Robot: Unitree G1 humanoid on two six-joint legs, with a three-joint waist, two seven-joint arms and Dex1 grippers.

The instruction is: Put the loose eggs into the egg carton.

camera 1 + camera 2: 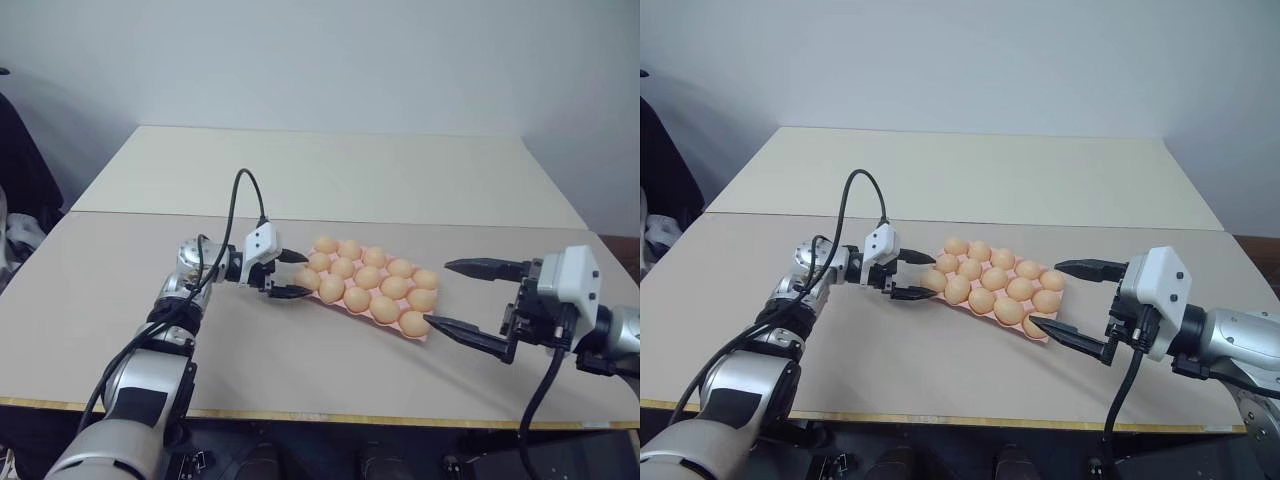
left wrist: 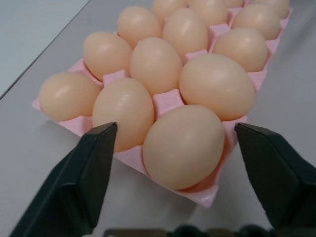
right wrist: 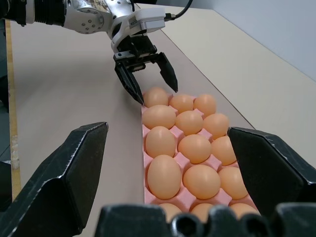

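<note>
**Full egg carton between two spread grippers**

A pink egg carton lies slantwise on a pale table, its long axis running from the robot's near right to its far left. Every cup seen holds a tan egg, and no loose egg lies on the table. The left gripper points level at the carton's left short end, fingers spread and holding nothing; the corner egg sits just in front of it, between the fingertips. The right gripper waits at the opposite end, also spread and empty. The left arm is nearer the eggs. Judging by the filled cups, the task looks complete.
</note>
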